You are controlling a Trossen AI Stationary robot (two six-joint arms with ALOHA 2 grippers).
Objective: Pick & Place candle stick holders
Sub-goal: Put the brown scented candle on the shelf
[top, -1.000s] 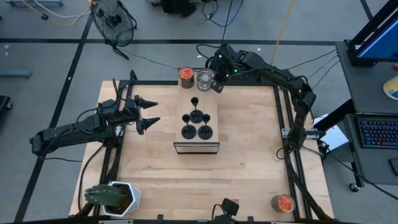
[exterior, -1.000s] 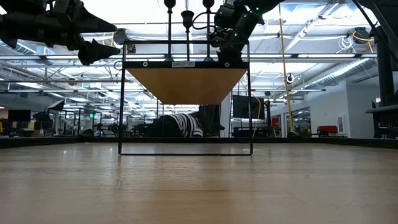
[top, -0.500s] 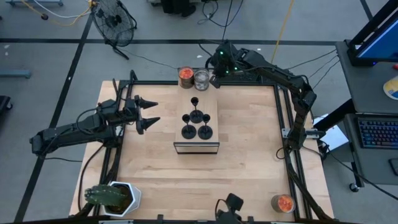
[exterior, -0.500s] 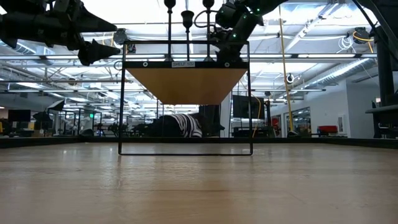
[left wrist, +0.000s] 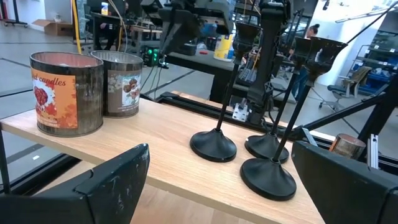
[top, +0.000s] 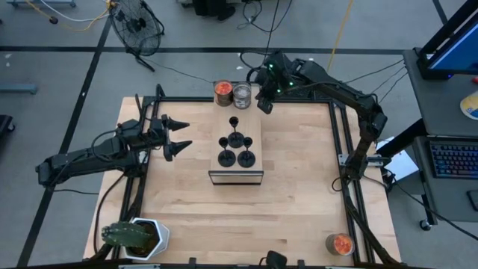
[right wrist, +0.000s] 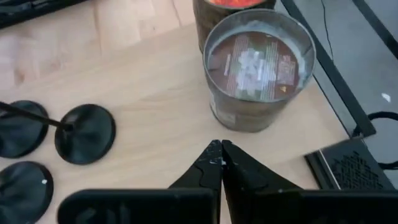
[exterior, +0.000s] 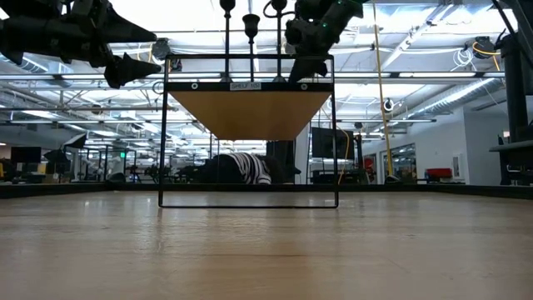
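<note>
Three small black candle stick holders [top: 236, 148], each a round flat base with a thin upright stem and tiny cup top, stand clustered on the light wooden top of a black-framed raised shelf [top: 255, 128] at the table's middle. The right gripper [top: 264, 105], fingers pressed together and empty, hangs near the shelf's far corner just beside a round silvery jar [top: 243, 95] and a glass jar with orange contents [top: 223, 92], close to the holders. The left gripper [top: 181, 134] waits spread open beside the shelf, and only the right wrist view shows the silvery jar's printed inside [right wrist: 259, 61], while the low view shows just the holders' stems [exterior: 251, 33] above the shelf.
</note>
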